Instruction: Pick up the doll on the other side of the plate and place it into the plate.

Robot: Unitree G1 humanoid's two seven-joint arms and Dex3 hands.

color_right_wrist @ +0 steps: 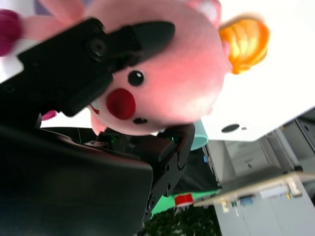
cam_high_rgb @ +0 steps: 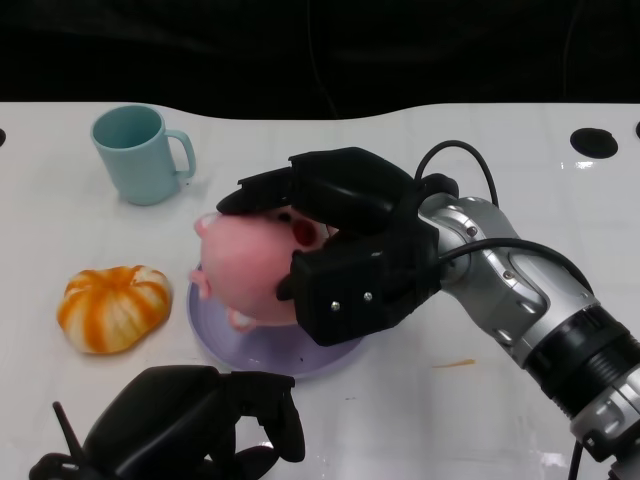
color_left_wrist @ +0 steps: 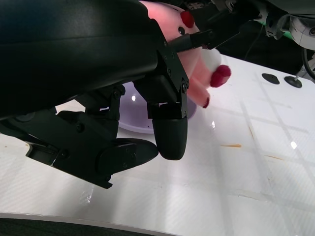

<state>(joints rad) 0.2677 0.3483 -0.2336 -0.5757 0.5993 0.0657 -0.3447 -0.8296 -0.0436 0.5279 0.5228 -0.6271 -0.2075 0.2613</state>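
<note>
From the head camera, my right hand (cam_high_rgb: 345, 250) is clamped around the pink doll (cam_high_rgb: 250, 270), holding it over the lilac plate (cam_high_rgb: 290, 350), while my left hand (cam_high_rgb: 190, 425) sits curled and empty near the table's front edge. My left wrist camera shows the doll's red-tipped limb (color_left_wrist: 220, 75) above the plate (color_left_wrist: 133, 110). My right wrist camera shows my fingers (color_right_wrist: 98, 59) pressed across the doll's face (color_right_wrist: 157, 88).

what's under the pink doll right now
The purple plate lies under the pink doll, which the right hand grips. The doll and hand cover most of the plate, so contact can't be judged.
</note>
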